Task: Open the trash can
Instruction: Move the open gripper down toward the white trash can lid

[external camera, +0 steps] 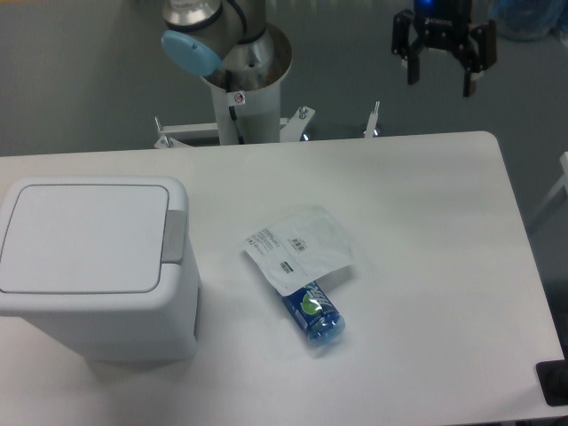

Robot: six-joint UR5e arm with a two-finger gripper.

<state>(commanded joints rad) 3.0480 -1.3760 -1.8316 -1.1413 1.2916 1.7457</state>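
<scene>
The trash can (98,266) is a large white boxy bin at the left of the white table. Its flat lid (84,235) lies shut, and the grey push-button tab (175,233) sits at the lid's right edge. My gripper (442,82) hangs high at the back right, beyond the table's far edge and far from the bin. Its two black fingers are spread apart and hold nothing.
A blue plastic bottle (315,315) lies on its side at the table's middle, partly under a white paper packet (299,248). The arm's base column (244,89) stands behind the far edge. A small black object (555,383) sits at the front right corner.
</scene>
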